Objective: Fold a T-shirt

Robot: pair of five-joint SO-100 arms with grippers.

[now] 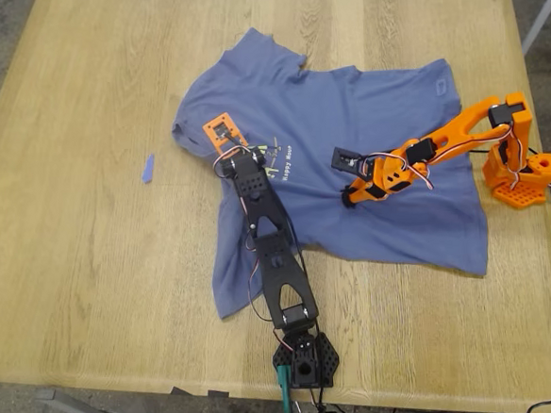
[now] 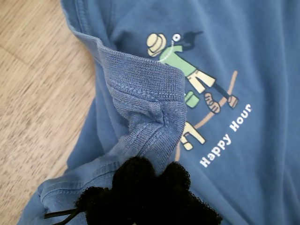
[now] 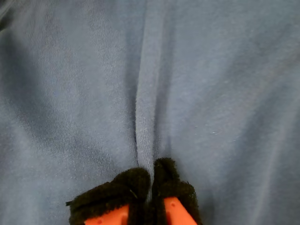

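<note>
Both pincers pinch the T-shirt (image 1: 348, 164), collar toward the exterior view's left.

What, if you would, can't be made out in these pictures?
- T-shirt back hem: exterior view, folded beneath the cloth.
- My first gripper fingertips: first wrist view, buried in the bunched collar.
- My second gripper body: second wrist view, cut off by the edge.

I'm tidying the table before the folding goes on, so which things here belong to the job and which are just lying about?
Belongs to the job:
T-shirt
my first gripper, pinching the collar
my second gripper, pinching a ridge of cloth

Lying about:
small blue scrap on the table
</note>
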